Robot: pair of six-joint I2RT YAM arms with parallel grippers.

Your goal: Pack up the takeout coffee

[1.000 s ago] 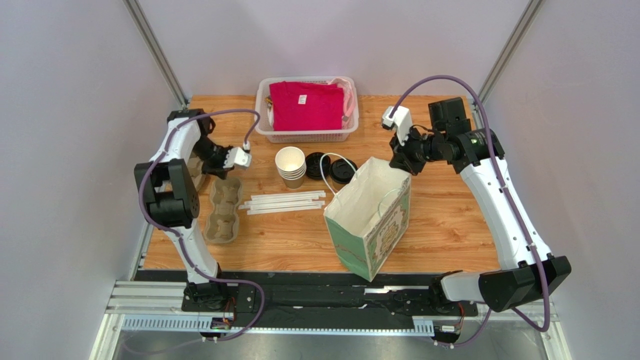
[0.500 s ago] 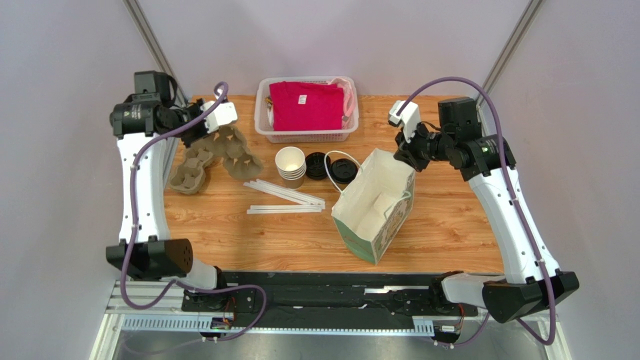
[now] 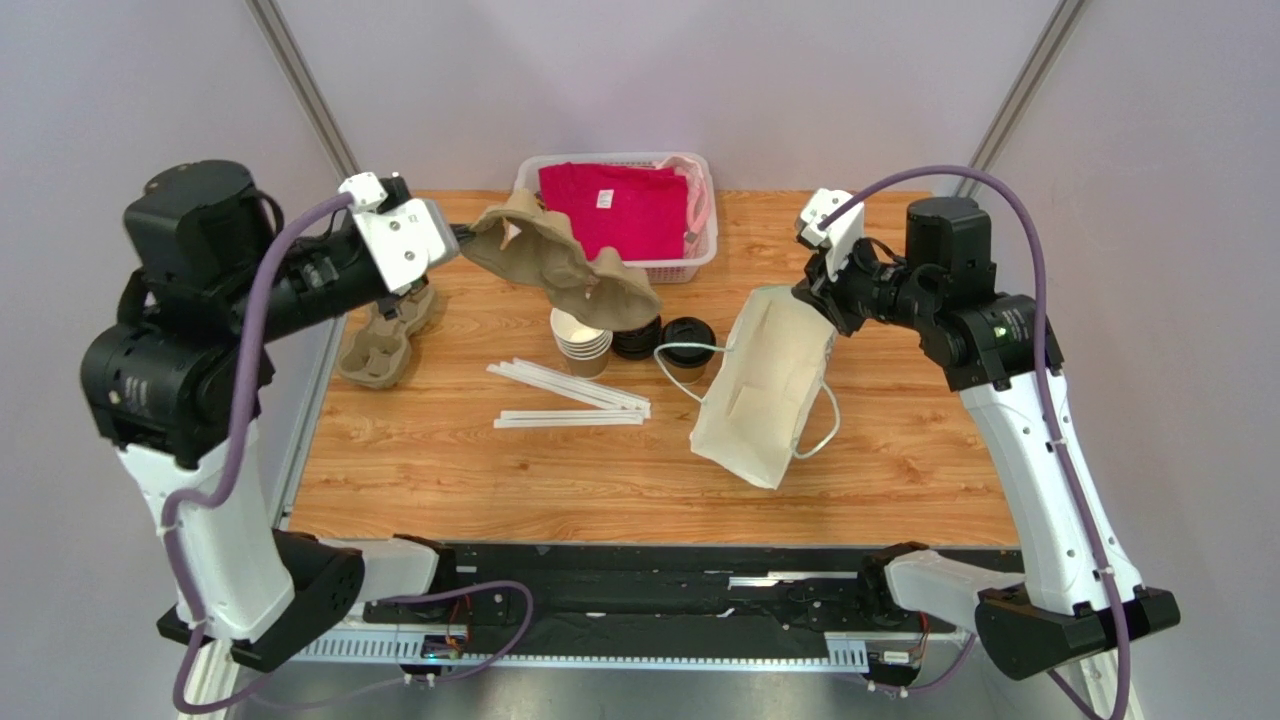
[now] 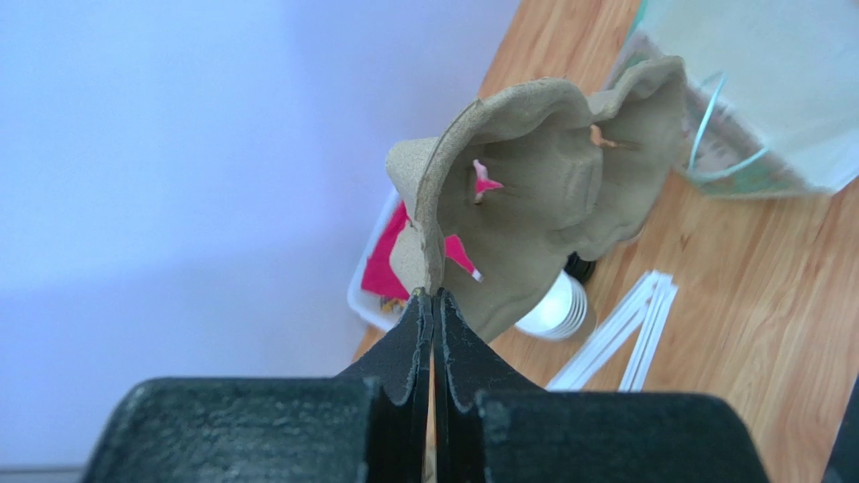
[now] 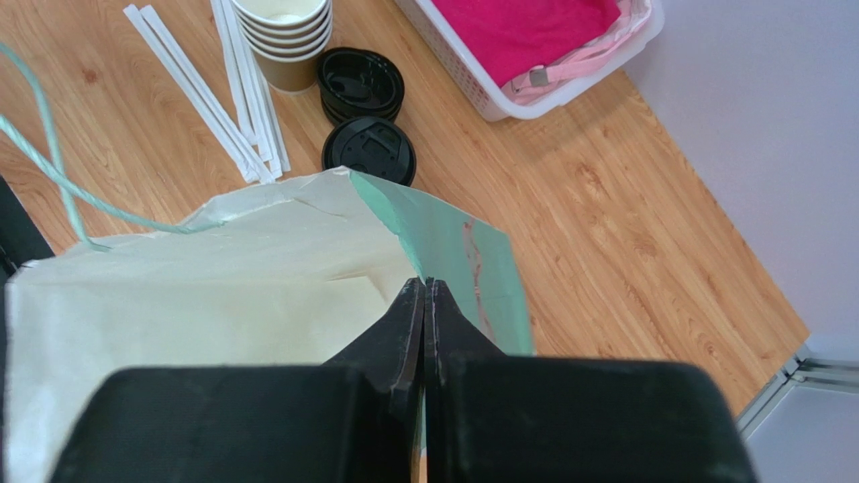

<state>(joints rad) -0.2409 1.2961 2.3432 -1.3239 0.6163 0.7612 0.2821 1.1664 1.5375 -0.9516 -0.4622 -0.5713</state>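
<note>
Left gripper [image 3: 455,237], upper left of the top view: fingers pinched tight on the edge of a pulp cup carrier [image 3: 564,270], held in the air and tilted over the centre back of the table [image 3: 451,480]. Carriers: 2, the second one [image 3: 376,348] lies flat at the left edge, partly behind the left arm.

Right gripper [image 3: 813,296], upper right: fingers closed on the top rim of the paper bag [image 3: 766,398]. Bags: 1, held mouth up, cream inside facing up, green outside, two string handles.

Centre: 1 stack of nested paper cups [image 3: 580,338], about four rims showing, partly under the raised carrier. Black lids just right of it: 1 small pile [image 5: 360,86] and 1 lid on a cup beside the pile, near the bag's mouth. White straws [image 3: 571,398] in a loose bundle in front of the cups, exact count unclear.

Back centre: 1 white basket [image 5: 459,70] with pink cloth [image 3: 616,210] in it.

Single lidded cup: just right of the lid pile, near the bag's mouth.
</note>
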